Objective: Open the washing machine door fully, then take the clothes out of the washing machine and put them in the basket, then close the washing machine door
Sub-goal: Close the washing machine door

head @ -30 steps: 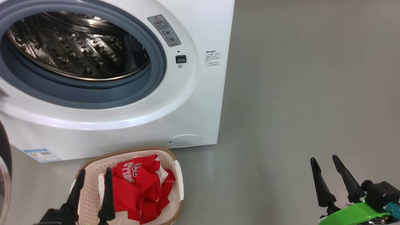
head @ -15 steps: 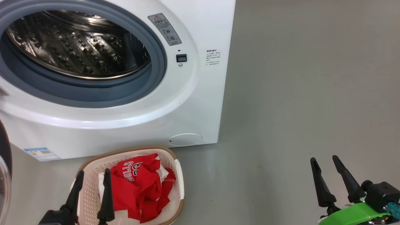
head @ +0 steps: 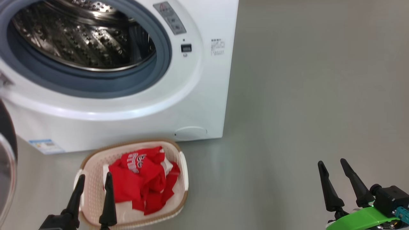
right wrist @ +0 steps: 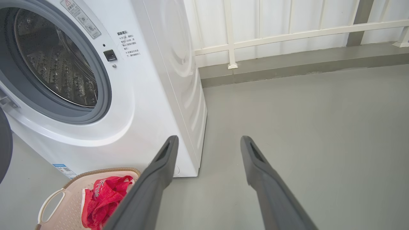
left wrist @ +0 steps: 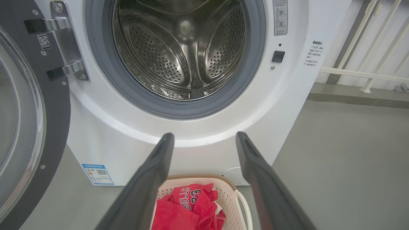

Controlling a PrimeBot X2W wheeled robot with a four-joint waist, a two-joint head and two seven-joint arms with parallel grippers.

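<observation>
Head view, done so far: I see the washing machine door swung wide at 9 o'clock. The red clothes lie in the basket at 7 o'clock, on the floor just in front of the washing machine.
Head view, drum: The drum at 11 o'clock looks bare to me, so I think the taking-out part is finished.
Head view, left gripper: It sits at 7 o'clock, by the basket's left side. Its fingers are apart and hold nothing.
Head view, right gripper: It sits at 4 o'clock over bare floor, well apart from the basket. Its fingers are apart and hold nothing.
Left wrist view, what it adds: Here I look straight into the drum, right to its back wall, and I find no cloth. I also get the metal hinge at 10 o'clock and the door's glass at 9 o'clock.
Right wrist view, what it adds: I get the machine's side wall and a white railing at 1 o'clock. The drum is seen at a slant at 10 o'clock, so I learn less about its inside.
Left to do: Shutting the door, I think.
</observation>
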